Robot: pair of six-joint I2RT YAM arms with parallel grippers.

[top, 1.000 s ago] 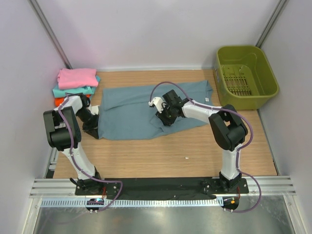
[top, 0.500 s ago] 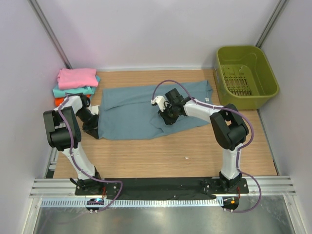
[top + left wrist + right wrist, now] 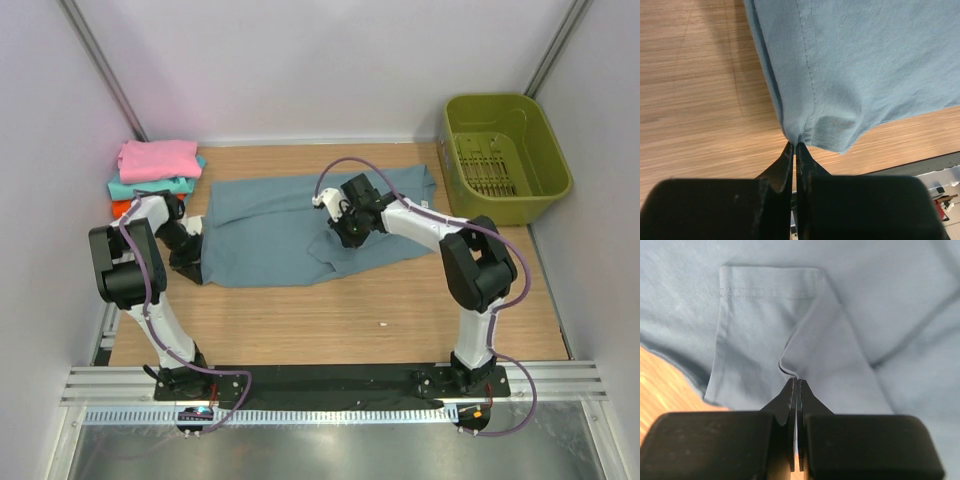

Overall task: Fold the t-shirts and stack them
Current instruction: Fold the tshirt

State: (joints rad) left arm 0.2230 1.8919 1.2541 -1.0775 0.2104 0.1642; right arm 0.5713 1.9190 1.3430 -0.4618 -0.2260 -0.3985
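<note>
Seen from above, two white and black robot arms are reaching out from the near edge of a wooden table (image 3: 350, 310). A slate blue-grey t-shirt (image 3: 265, 225) is lying spread across the middle of the table, lengthwise from left to right.

At the shirt's near left corner, the left gripper (image 3: 190, 264) is resting low on the table. In its wrist view, the left gripper (image 3: 795, 145) is showing its fingers pressed together on the stitched hem corner of the shirt (image 3: 865, 65).

Farther in, near the shirt's middle, the right gripper (image 3: 346, 237) is pointing down into the cloth. Its wrist view is showing the right gripper (image 3: 797, 382) with fingers together, pinching a small raised ridge of the shirt (image 3: 765, 325) beside a folded sleeve.

Compared with a second ago, the right gripper's fingers have come together on the cloth, and that gripper is sitting slightly farther back and to the right. The left arm is staying where it was.

A small white label (image 3: 424, 205) is showing near the shirt's right end; any writing on it is too small to read.

At the far left, a folded stack is sitting just behind the left arm: a pink t-shirt (image 3: 158, 158) on top, a teal t-shirt (image 3: 150, 187) under it and an orange t-shirt (image 3: 121, 208) at the bottom. At the far right corner, an olive-green basket (image 3: 548, 135) is standing on the table, with its slotted floor showing.
</note>
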